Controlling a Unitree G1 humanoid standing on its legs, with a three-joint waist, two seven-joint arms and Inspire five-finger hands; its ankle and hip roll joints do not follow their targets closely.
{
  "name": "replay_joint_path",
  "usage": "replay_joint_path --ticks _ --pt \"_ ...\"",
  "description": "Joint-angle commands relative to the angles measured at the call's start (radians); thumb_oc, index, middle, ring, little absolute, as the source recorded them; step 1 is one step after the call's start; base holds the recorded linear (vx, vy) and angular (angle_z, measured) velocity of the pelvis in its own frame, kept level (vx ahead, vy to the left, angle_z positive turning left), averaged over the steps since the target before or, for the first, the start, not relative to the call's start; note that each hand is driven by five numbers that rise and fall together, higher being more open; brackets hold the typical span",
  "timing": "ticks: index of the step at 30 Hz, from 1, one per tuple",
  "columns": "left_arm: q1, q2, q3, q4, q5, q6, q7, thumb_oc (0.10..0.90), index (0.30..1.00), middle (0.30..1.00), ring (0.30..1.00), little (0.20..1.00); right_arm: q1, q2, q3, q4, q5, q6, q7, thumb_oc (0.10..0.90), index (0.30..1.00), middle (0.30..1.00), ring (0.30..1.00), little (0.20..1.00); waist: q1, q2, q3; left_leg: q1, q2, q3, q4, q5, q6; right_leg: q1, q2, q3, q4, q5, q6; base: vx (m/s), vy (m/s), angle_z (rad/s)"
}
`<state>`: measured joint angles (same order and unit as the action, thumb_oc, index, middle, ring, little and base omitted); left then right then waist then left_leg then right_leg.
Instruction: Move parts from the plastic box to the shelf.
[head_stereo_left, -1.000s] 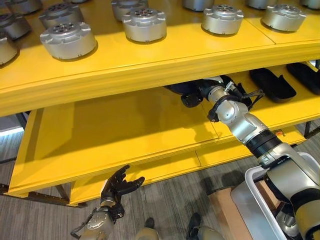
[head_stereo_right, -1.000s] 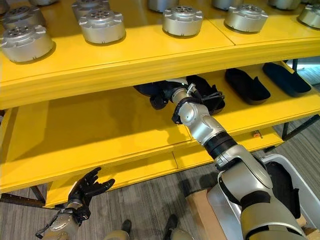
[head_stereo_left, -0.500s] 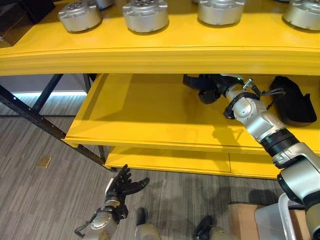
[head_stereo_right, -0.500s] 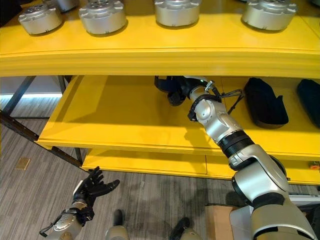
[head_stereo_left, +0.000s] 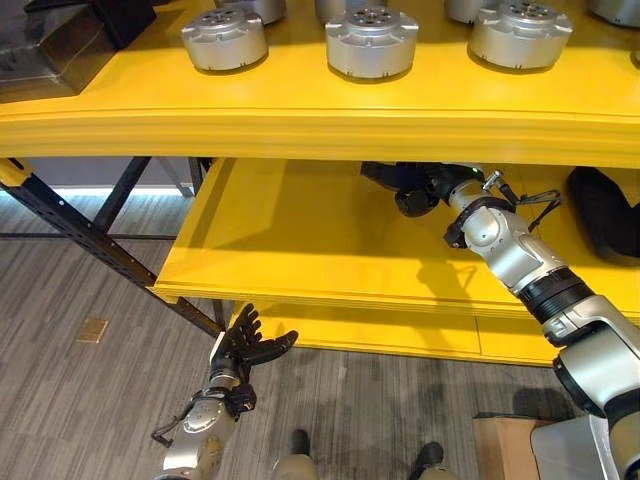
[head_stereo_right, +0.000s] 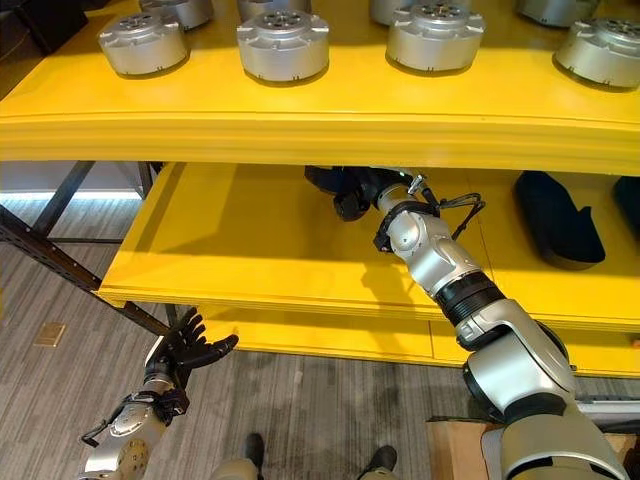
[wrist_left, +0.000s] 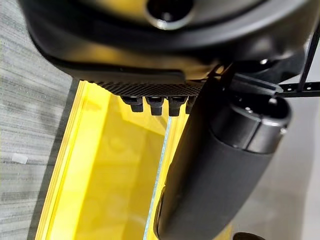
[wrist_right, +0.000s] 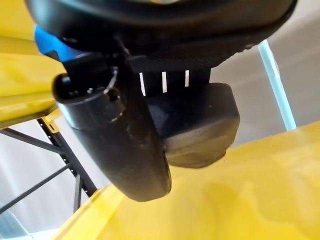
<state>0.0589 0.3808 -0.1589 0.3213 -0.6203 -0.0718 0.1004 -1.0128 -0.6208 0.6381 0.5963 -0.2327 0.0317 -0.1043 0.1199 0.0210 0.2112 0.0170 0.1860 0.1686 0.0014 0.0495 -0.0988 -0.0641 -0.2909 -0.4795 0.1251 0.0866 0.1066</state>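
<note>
My right hand (head_stereo_left: 424, 188) reaches far in under the top board of the yellow shelf (head_stereo_left: 330, 120), just above the middle board (head_stereo_left: 300, 240). Its fingers are curled round a black part (head_stereo_left: 384, 175), which the right wrist view shows as a dark block (wrist_right: 200, 130) pressed between thumb and fingers, close over the yellow board. My left hand (head_stereo_left: 245, 348) hangs low over the grey floor in front of the shelf, fingers spread and holding nothing. More black parts (head_stereo_right: 558, 215) lie on the middle board at the right.
Several round silver parts (head_stereo_left: 371, 42) stand in rows on the top board. A black slanted shelf brace (head_stereo_left: 90, 240) runs down at the left. A cardboard box (head_stereo_left: 503, 445) and the grey plastic box's corner (head_stereo_left: 572, 458) sit at the bottom right.
The camera has swung left and then settled, so the whole picture has shifted. My right hand stays under the top board with the black part. The left hand stays open.
</note>
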Motion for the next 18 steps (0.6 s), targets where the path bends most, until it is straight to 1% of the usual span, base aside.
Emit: replay_joint_path --ticks 1,6,12,13,14,15,17,18 --pt "-0.012 0.090 -0.006 -0.067 0.025 -0.083 -0.003 0.900 1.000 1.000 1.000 1.000 -0.167 -0.005 -0.080 0.039 -0.041 -0.034 -0.085 0.400 0.300 0.300 0.300 0.300 0.007 -0.091 -0.125 -0.059 0.028 -0.056 0.053 -0.065 0.004 0.085 -0.069 0.098 -0.017 -0.065 0.064 0.04 0.003 -0.08" --pt "0.009 0.091 0.011 -0.083 0.026 -0.081 -0.001 0.900 1.000 1.000 1.000 1.000 -0.167 -0.003 -0.076 0.066 -0.044 -0.032 -0.086 0.400 0.300 0.300 0.300 0.300 0.005 -0.099 -0.133 -0.042 0.033 -0.046 0.036 -0.062 0.000 0.095 -0.056 0.102 -0.044 -0.054 0.068 0.04 -0.006 -0.09" --pt "0.011 0.104 0.024 -0.087 0.032 -0.083 -0.008 0.900 1.000 1.000 1.000 1.000 -0.170 -0.001 -0.075 0.059 -0.038 -0.038 -0.083 0.400 0.300 0.300 0.300 0.300 0.013 -0.110 -0.123 -0.063 0.033 -0.048 0.097 -0.096 0.003 0.094 -0.059 0.109 -0.052 -0.046 0.074 0.03 0.019 -0.10" --pt "0.008 0.111 0.026 -0.087 0.040 -0.086 -0.003 0.900 1.000 1.000 1.000 1.000 -0.161 0.002 -0.078 0.049 -0.042 -0.036 -0.079 0.400 0.300 0.300 0.300 0.300 0.016 -0.112 -0.112 -0.072 0.016 -0.050 0.122 -0.121 0.017 0.095 -0.076 0.115 -0.040 -0.024 0.085 0.04 0.083 -0.06" --pt "0.008 0.112 0.026 -0.087 0.040 -0.086 -0.003 0.900 1.000 1.000 1.000 1.000 -0.161 0.002 -0.078 0.048 -0.042 -0.036 -0.079 0.400 0.300 0.300 0.300 0.300 0.016 -0.113 -0.112 -0.073 0.015 -0.050 0.125 -0.123 0.018 0.095 -0.078 0.116 -0.040 -0.023 0.087 0.05 0.114 -0.03" --pt "0.008 0.116 0.028 -0.089 0.042 -0.089 -0.001 0.900 1.000 1.000 1.000 1.000 -0.162 0.007 -0.078 0.045 -0.044 -0.036 -0.079 0.400 0.300 0.300 0.300 0.300 0.020 -0.111 -0.104 -0.071 0.008 -0.049 0.136 -0.137 0.023 0.093 -0.089 0.122 -0.026 -0.002 0.097 0.01 0.076 0.00" --pt "0.011 0.124 0.042 -0.095 0.044 -0.092 0.001 0.900 1.000 1.000 1.000 1.000 -0.164 0.007 -0.078 0.040 -0.045 -0.036 -0.071 0.400 0.300 0.300 0.300 0.300 0.023 -0.113 -0.098 -0.083 -0.014 -0.047 0.149 -0.149 0.040 0.082 -0.109 0.132 -0.027 0.029 0.104 0.02 0.131 -0.02" --pt "0.013 0.127 0.045 -0.098 0.046 -0.093 0.005 0.900 1.000 1.000 1.000 1.000 -0.163 0.010 -0.079 0.039 -0.044 -0.037 -0.074 0.400 0.300 0.300 0.300 0.300 0.029 -0.110 -0.094 -0.084 -0.026 -0.049 0.161 -0.166 0.048 0.087 -0.119 0.131 -0.030 0.040 0.108 0.05 0.152 -0.02"
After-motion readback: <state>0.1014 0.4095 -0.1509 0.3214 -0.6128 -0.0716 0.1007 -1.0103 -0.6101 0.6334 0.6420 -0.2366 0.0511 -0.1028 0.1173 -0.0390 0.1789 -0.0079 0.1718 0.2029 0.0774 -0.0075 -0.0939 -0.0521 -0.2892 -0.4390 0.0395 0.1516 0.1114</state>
